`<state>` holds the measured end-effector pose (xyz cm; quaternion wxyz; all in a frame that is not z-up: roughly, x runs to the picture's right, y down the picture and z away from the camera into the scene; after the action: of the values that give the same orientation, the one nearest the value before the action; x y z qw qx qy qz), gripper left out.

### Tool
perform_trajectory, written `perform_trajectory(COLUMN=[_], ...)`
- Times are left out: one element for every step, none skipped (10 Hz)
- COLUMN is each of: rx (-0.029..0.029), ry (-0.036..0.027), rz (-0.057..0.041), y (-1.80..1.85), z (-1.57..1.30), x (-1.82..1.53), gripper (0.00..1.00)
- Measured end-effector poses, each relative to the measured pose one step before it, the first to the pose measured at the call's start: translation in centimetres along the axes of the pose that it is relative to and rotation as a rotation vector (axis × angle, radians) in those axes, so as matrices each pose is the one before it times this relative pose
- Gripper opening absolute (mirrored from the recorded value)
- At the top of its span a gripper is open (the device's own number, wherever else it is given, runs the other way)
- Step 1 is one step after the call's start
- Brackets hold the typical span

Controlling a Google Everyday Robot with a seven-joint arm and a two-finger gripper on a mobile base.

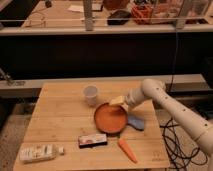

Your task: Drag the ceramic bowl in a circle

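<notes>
The ceramic bowl (111,119) is wide, shallow and orange with a darker rim. It sits on the wooden table (60,115), right of centre. My gripper (118,101) reaches in from the right on the white arm (165,102). It is at the bowl's far right rim, low over the table. I cannot tell whether it touches the rim.
A small whitish cup (90,94) stands just behind the bowl to the left. A blue object (136,122) lies against the bowl's right side. A carrot (127,150), a flat packet (92,140) and a lying white bottle (40,151) are near the front edge. Cables (172,145) hang to the right.
</notes>
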<state>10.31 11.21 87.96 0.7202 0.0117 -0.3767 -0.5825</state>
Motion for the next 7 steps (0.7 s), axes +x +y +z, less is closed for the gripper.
perform_trajectory(rx=[-0.00168,-0.00075,-0.00170,-0.00202,-0.00291,-0.00746,-0.00728], ry=[-0.00291,0.00249,0.00462,0.00148,0.00096,0.00290,-0.00126], rz=[0.00166,0.00719,0.00508,0.00068,0.00150,0.00611,0.00170], y=[0.142,0.096,-0.106,-0.163,-0.133,0.148,0.036], z=[0.270,-0.111,-0.244,-0.030,-0.030,-0.181,0.015], x=[-0.021,-0.066,-0.036,0.014,-0.036,-0.026,-0.008], gripper=[0.77,0.71,0.70,0.70,0.70,0.70,0.69])
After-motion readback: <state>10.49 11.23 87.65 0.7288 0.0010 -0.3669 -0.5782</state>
